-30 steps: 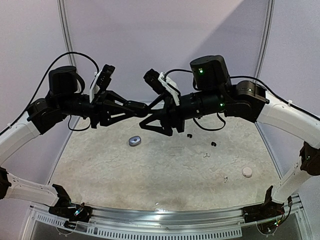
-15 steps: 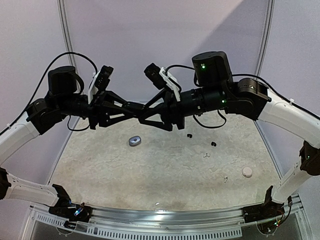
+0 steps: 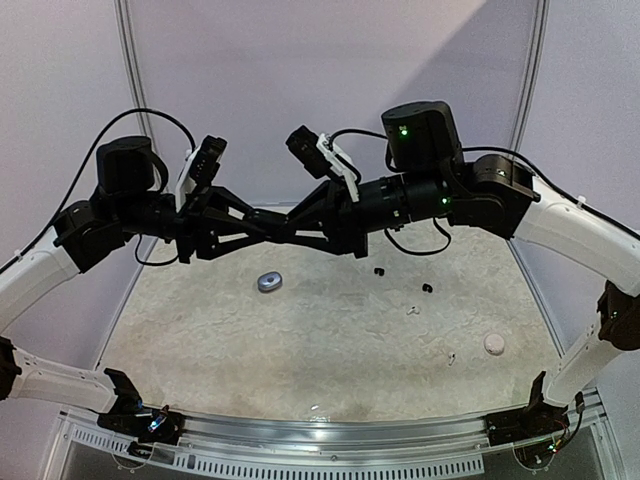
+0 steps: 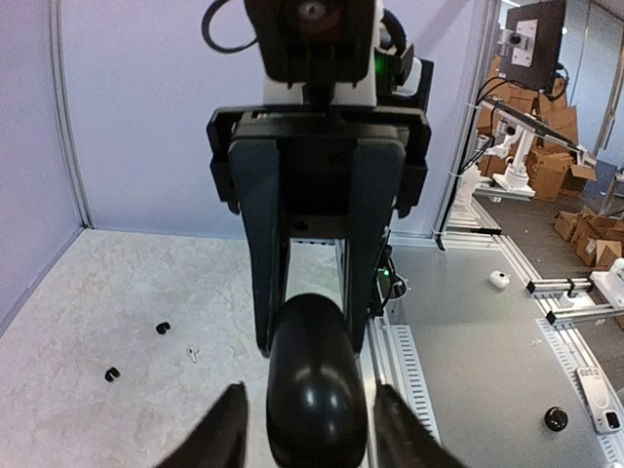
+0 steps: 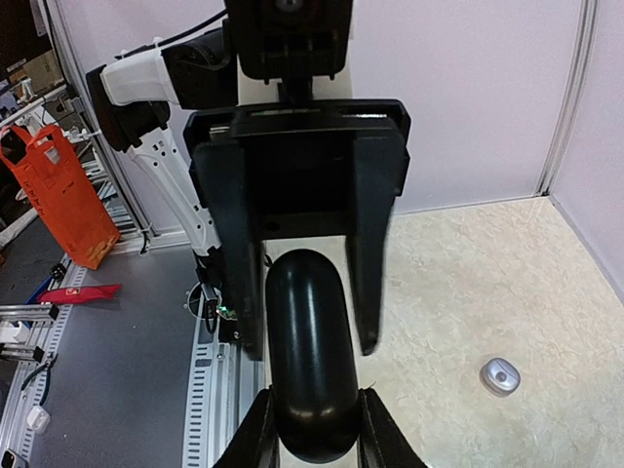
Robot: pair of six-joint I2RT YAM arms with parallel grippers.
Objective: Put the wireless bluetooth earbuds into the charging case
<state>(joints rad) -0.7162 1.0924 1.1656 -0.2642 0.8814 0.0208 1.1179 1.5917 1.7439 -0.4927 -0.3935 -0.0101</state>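
Observation:
A glossy black charging case (image 3: 285, 228) hangs in mid-air between both arms, well above the table. My right gripper (image 5: 312, 429) is shut on one end of it (image 5: 310, 370), both fingers pressed against its sides. My left gripper (image 4: 310, 434) stands slightly open around the other end (image 4: 317, 380), with a thin gap on each side. Earbuds lie loose on the table: two black earbuds (image 3: 378, 270) (image 3: 427, 288) and two white earbuds (image 3: 412, 310) (image 3: 451, 357). The left wrist view shows black earbuds (image 4: 162, 329) and a white earbud (image 4: 192, 353) down below.
A small grey case (image 3: 269, 282) lies on the mottled tabletop under the grippers, also seen in the right wrist view (image 5: 499, 375). A white case (image 3: 494, 344) sits near the right edge. Lilac walls close the back and sides.
The right gripper has closed on the black case. The left gripper's fingers have eased apart from the case.

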